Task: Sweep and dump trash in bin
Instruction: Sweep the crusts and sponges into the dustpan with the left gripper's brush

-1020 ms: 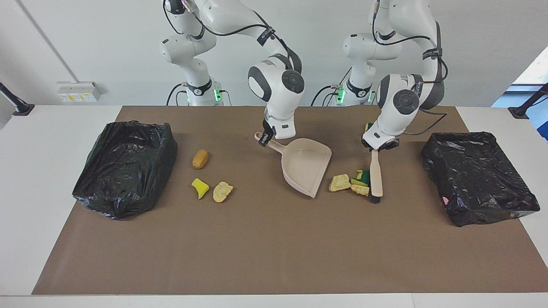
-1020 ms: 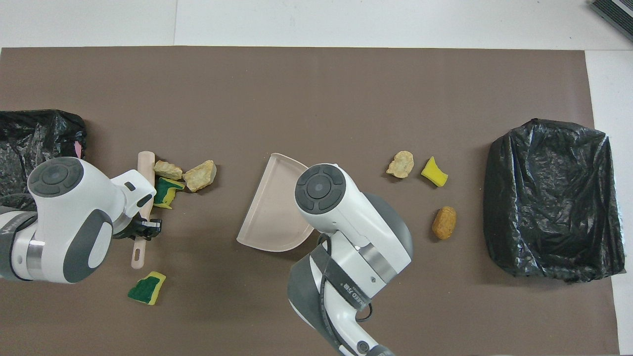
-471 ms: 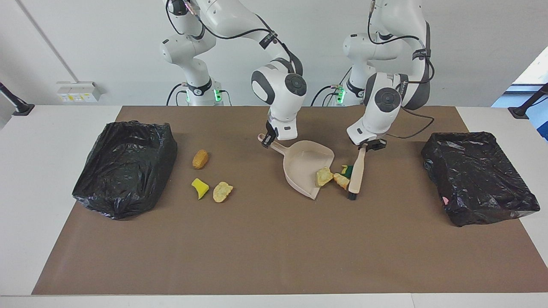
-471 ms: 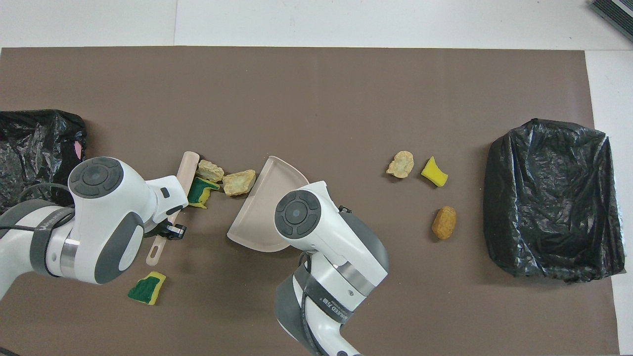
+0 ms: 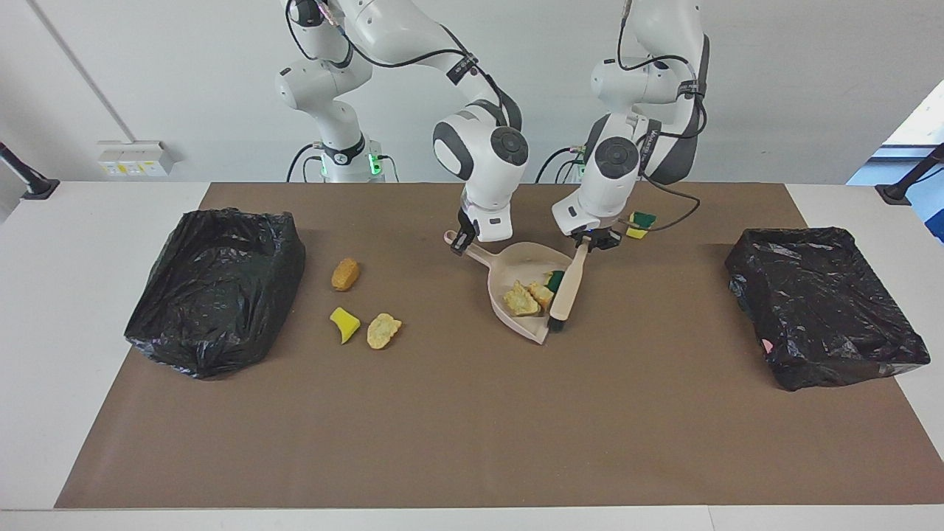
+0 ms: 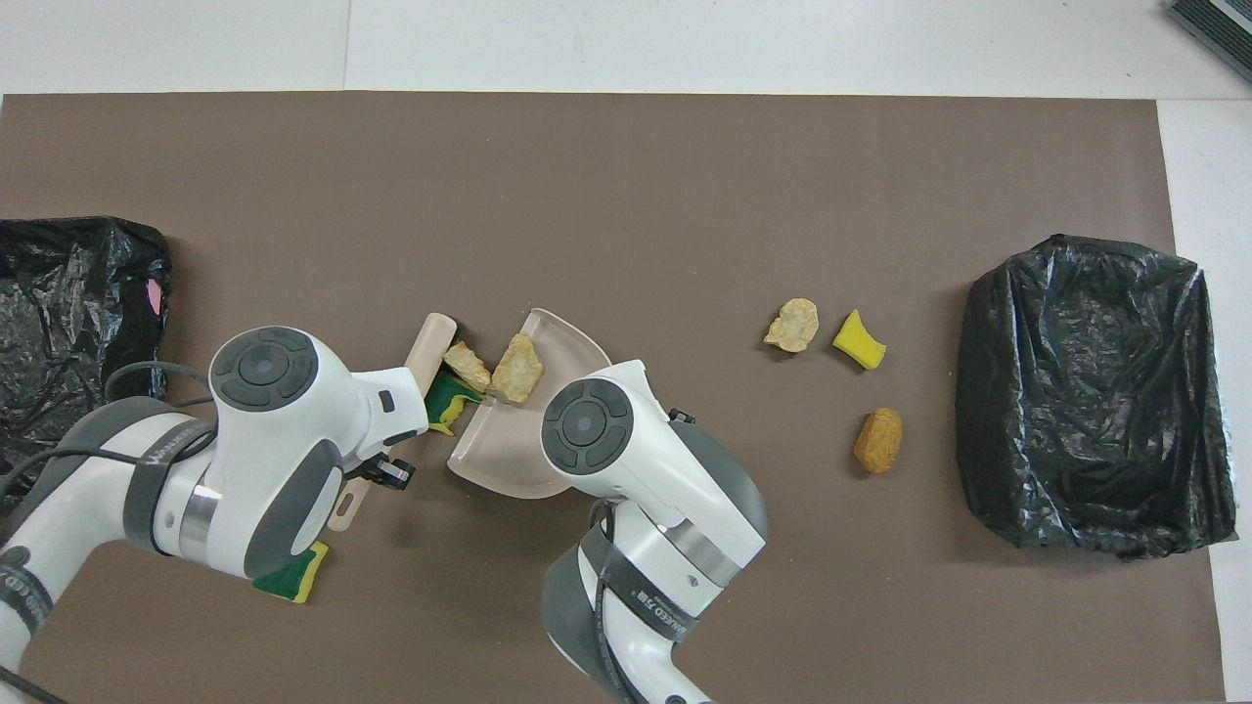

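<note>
The right gripper (image 5: 463, 241) is clamped on the handle of the beige dustpan (image 5: 525, 284), which lies on the brown mat (image 5: 472, 413) near the middle of the table. The pan's long axis runs from the handle, nearer the robots, out to its open mouth, which faces away from the robots and toward the left arm's end. The left gripper (image 5: 592, 240) is closed on the handle of the brush (image 5: 568, 287); the brush slants down along the pan's mouth, its bristle end resting farthest from the robots.

Two tan scraps (image 5: 528, 297) lie inside the pan against the brush, and a yellow-and-green scrap (image 6: 448, 401) sits at the pan's lip, though whether it is fully inside is hard to tell. Another yellow-and-green scrap (image 5: 640, 223) lies near the left arm's base. Three more scraps (image 5: 358, 304) lie toward the right arm's end, beside a bin lined with black plastic (image 5: 214, 287). A second lined bin (image 5: 822, 304) stands at the left arm's end
</note>
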Controlling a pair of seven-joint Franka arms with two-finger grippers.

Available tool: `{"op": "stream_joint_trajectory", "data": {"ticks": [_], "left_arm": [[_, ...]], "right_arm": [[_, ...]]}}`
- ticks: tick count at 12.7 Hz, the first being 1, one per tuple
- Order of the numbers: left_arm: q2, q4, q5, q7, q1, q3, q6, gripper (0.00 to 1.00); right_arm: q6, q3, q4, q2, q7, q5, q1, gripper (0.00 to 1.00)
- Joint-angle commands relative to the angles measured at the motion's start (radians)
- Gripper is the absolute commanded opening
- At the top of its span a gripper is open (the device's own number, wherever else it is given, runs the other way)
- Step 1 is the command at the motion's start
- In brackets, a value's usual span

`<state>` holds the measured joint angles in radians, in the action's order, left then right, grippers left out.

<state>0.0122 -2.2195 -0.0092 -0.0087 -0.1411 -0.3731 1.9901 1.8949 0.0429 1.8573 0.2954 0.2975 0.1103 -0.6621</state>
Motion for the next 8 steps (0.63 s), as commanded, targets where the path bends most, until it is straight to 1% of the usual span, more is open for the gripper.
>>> {"op": "stream_joint_trajectory", "data": {"ticks": [1, 2, 4, 6, 8], "left_arm": [[-0.011, 0.065, -0.069, -0.016, -0.006, -0.006, -0.097, 0.0], [-0.012, 0.095, -0.105, -0.017, -0.005, -0.004, -0.147, 0.0], [-0.044, 0.103, -0.123, -0.022, -0.002, -0.003, -0.2, 0.0], [-0.07, 0.1, -0.123, -0.121, 0.006, 0.002, -0.255, 0.0], [-0.084, 0.084, -0.123, -0.212, 0.008, 0.003, -0.274, 0.0]], "right_arm": [[0.021, 0.002, 0.022, -0.007, -0.023, 0.02, -0.002, 0.0], [0.023, 0.002, 0.022, -0.007, -0.023, 0.022, -0.002, 0.0], [0.026, 0.002, 0.022, -0.005, -0.018, 0.022, -0.002, 0.0], [0.032, 0.002, 0.022, -0.004, 0.03, 0.02, 0.007, 0.0], [0.033, 0.002, 0.022, -0.004, 0.058, 0.019, 0.007, 0.0]]}}
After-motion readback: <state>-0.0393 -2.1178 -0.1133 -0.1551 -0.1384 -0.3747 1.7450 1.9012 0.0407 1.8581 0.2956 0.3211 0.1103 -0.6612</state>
